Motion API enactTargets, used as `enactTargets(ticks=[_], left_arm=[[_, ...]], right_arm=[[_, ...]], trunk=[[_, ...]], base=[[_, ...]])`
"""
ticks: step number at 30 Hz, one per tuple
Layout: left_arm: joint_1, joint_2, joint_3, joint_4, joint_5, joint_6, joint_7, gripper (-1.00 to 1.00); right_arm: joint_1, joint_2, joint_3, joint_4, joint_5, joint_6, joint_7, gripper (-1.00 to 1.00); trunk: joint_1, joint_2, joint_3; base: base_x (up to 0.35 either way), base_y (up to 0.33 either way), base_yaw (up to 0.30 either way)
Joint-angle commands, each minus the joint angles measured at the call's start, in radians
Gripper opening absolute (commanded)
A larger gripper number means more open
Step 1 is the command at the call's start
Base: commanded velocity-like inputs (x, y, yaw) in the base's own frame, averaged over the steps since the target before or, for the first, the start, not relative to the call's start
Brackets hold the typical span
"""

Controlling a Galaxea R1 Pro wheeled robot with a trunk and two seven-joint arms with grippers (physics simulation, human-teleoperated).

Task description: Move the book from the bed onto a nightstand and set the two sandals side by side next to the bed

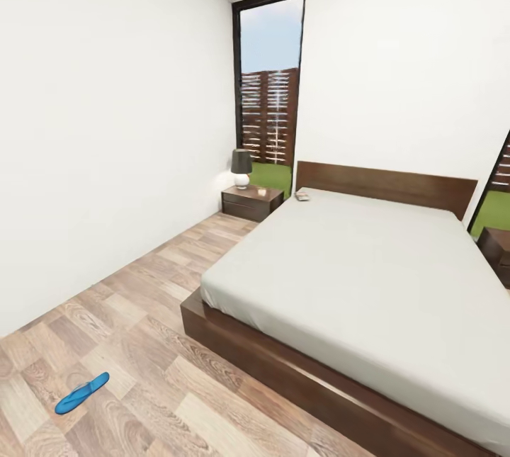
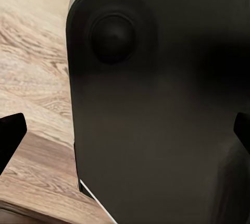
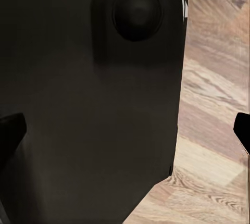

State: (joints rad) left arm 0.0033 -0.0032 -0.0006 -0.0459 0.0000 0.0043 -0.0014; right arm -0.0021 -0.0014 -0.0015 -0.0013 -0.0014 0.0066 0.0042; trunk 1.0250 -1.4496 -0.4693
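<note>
Currently the robot is facing the bed [image 1: 368, 280]; the book [image 1: 303, 195] is lying at its headboard corner, near the nightstand [image 1: 251, 200], and one sandal [image 1: 81, 392] is lying on the floor [image 1: 142, 329]. Both left gripper [image 2: 125, 130] and right gripper [image 3: 125, 130] are spread, holding nothing. Drive closer alongside the bed before reaching.

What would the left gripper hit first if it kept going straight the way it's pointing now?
Most likely the dark rounded panel right ahead of the left gripper, apparently part of the robot's own body; the wood floor lies beyond it. Depth is unclear.

Book [image 1: 303, 195] on bed [image 1: 368, 280]; sandal [image 1: 82, 392] on floor.
</note>
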Motion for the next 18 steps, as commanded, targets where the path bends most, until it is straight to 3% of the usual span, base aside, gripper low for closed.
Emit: enactTargets(ticks=[1,18], left_arm=[[0.001,-0.001,0.0,-0.002,0.0,0.0,0.0,1.0],[0.0,-0.001,-0.001,-0.002,0.0,-0.002,0.0,1.0]], right_arm=[[0.0,0.0,0.0,0.0,0.0,0.0,0.0,1.0],[0.0,0.0,0.0,0.0,0.0,0.0,0.0,1.0]], trunk=[[0.0,0.0,-0.001],[0.0,0.0,-0.001]], base=[[0.0,0.0,0.284],[0.0,0.0,0.292]])
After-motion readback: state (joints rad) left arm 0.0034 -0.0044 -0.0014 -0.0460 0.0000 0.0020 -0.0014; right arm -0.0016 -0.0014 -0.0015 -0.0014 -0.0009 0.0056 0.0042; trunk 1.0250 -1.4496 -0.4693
